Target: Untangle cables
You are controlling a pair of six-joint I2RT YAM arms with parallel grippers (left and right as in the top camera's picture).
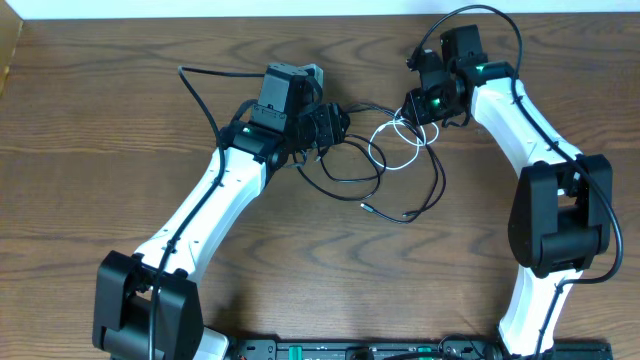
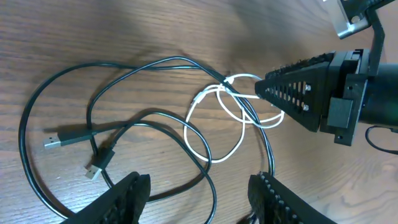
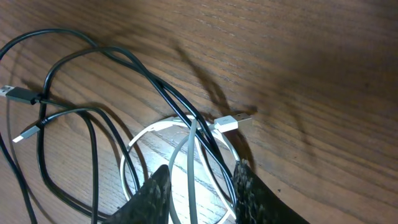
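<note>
Overhead top-down; both wrist views close over cables [image 2: 225,85] [image 3: 193,121]

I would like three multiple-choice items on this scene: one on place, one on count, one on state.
1. The white cable lies: A at the right end effector's tips; B at the picture's lower edge; C outside the overhead view.
2. Tangled cables: A one; B three; C four.
3. The left end effector is: A open; B shut on the white cable; C unseen.
Key: 1A, loops meet its tips; 2B, two black cables, one white; 3A, fingers stand apart.
</note>
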